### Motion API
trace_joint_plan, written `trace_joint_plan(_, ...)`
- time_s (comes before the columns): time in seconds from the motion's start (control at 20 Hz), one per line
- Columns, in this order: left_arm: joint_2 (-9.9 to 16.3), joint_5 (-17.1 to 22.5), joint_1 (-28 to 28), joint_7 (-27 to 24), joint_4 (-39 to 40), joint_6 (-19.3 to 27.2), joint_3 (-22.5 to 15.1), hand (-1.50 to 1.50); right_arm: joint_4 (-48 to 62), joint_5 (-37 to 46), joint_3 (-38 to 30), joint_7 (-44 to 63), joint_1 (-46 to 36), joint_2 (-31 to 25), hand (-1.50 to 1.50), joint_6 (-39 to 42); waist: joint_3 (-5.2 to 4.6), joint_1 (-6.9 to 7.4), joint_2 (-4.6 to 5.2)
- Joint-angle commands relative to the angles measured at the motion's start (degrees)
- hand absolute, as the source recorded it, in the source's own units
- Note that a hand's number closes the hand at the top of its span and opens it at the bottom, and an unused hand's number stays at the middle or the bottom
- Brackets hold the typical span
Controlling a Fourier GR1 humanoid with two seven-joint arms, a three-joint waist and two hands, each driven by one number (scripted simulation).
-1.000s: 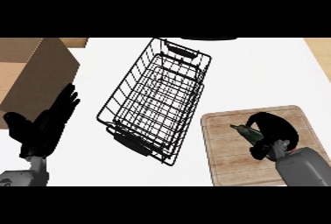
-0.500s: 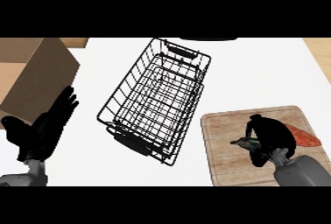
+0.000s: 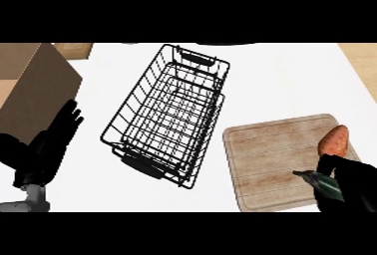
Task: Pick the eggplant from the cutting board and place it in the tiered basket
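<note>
The right hand (image 3: 352, 180) curls around the dark glossy eggplant (image 3: 321, 180), over the pale wood-grain cutting board (image 3: 273, 159). A smooth orange sweet potato (image 3: 333, 141) lies just beyond it. The black wire tiered basket (image 3: 168, 115) stands left. The left hand (image 3: 48, 145) rests spread flat.

box (image 3: 37, 84): brown, tilted, far left edge of counter | sweet potato (image 3: 333, 141): orange, lying near the right edge of the wooden board | counter (image 3: 280, 79): white top | wood surface (image 3: 362, 64): tan strip at far right
</note>
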Motion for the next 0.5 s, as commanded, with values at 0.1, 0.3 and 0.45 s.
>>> trace_joint_plan(0.1, 0.27, -0.70, 0.68, 1.00, -1.21, 0.22, -0.24, 0.00, -13.68, -4.94, -7.04, -4.41, 3.12, 3.24, 1.50, -12.66, 0.14, -0.10, -0.11)
trace_joint_plan(0.3, -0.24, -0.21, 2.15, -0.97, -1.11, -1.16, -0.40, 0.00, -24.72, -9.29, -8.84, -7.13, 5.76, 5.34, 1.50, -16.52, 0.06, 0.50, 0.10)
trace_joint_plan(0.45, -0.05, 0.67, 1.56, -1.51, -0.01, -2.13, 0.94, 0.00, -34.40, -8.60, -7.58, -8.26, 14.34, 5.28, 1.50, -16.18, 0.03, 0.90, 0.34)
